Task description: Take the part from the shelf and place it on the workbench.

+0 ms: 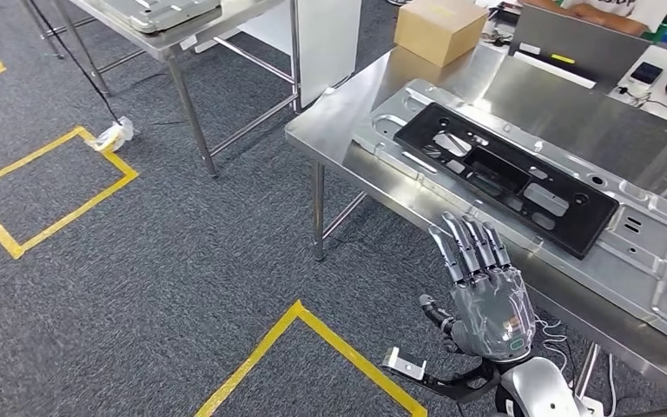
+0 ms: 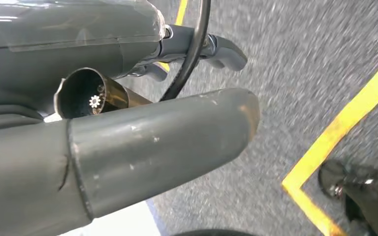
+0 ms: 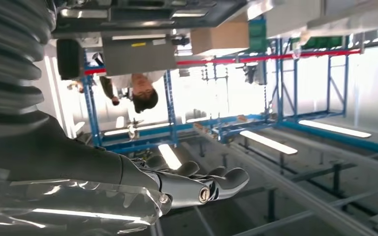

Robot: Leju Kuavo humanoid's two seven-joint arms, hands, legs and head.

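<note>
Right hand (image 1: 486,291) fingers extended, held close together, holding nothing; tips just over the workbench (image 1: 347,109) edge, black part (image 1: 504,174) beyond them on a silver panel (image 1: 651,252). Left hand (image 2: 128,147) also seems empty; finger state cannot be told. Risk: a forward sweep could catch the panel and shift the part.

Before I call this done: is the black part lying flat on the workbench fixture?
Yes. The black part lies flat on the metal plate; the right hand is open beside it.
</note>
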